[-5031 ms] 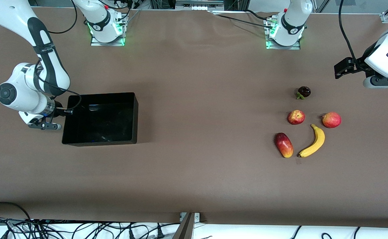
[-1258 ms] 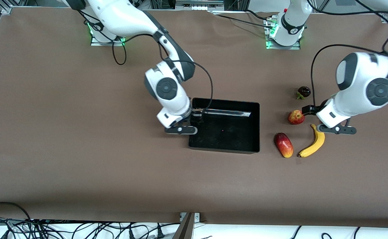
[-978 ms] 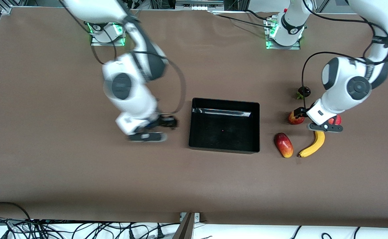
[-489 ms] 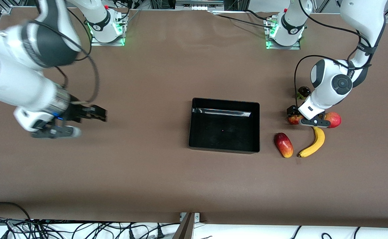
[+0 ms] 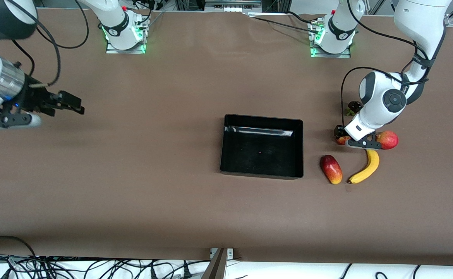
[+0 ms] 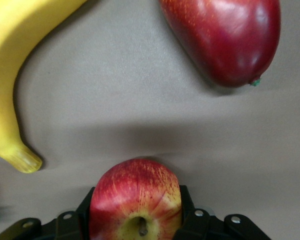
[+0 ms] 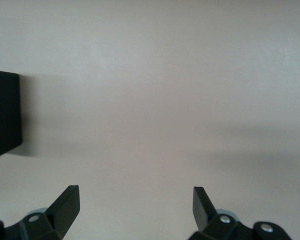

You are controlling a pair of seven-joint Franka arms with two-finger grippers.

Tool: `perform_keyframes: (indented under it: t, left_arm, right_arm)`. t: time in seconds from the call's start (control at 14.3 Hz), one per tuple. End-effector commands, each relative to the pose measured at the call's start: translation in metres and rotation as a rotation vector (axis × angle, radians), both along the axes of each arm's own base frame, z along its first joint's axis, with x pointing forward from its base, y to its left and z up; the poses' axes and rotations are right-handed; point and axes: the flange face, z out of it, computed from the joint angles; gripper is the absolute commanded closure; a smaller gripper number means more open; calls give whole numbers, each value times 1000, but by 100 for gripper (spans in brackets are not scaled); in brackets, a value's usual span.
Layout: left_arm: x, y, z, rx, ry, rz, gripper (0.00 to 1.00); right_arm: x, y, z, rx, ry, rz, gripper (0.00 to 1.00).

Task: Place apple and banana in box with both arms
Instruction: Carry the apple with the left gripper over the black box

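The left arm's black two-finger gripper (image 6: 136, 222) sat low on the table, fingers (image 6: 85, 212) flanking the small red-and-yellow apple (image 6: 135, 200), seemingly clamped. The glossy black open-top box (image 5: 263, 121) lay near the middle of the table. The right gripper (image 7: 136, 207) waited spread wide. The curved yellow banana (image 5: 365, 168) lay just beside.

Small red-yellow apple (image 5: 341, 140) mostly hidden under left gripper (image 5: 340, 133). Small dark fruit (image 5: 353, 105) partly behind white arm, too small to identify. Curved yellow banana (image 6: 10, 75) cut off in left wrist view.

My arms (image 5: 420, 23) are white with rounded grey-capped joints and black cables. Bases (image 5: 124, 35) glow green. Grippers (image 5: 71, 104) are black.
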Motion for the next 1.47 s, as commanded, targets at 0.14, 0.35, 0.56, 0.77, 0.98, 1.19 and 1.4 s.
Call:
perform_keyframes:
  t: [0.14, 0.35, 0.56, 0.77, 0.98, 1.19, 1.4]
  left_arm:
    - [40, -7, 87, 13, 66, -78, 80]
    - [81, -65, 177, -2, 168, -141, 78]
    - [82, -143, 197, -16, 166, -76, 78]
    - [69, -225, 163, -14, 157, 28, 78]
    - [65, -254, 111, -32, 151, 17, 77]
    - [59, -272, 70, 21, 133, -65, 76]
    - [47, -293, 37, 26, 145, -110, 75]
  right_arm:
    - [-26, -8, 6, -81, -12, 51, 0]
    - [-25, 1, 13, -119, -29, 79, 0]
    - [-16, 1, 22, -113, -51, 72, 0]
    - [-14, 8, 29, -114, -67, 71, 0]
    - [-12, 4, 36, -117, -82, 69, 0]
    - [-10, 6, 35, -123, -84, 70, 0]
    - [-4, 6, 31, -112, -80, 66, 0]
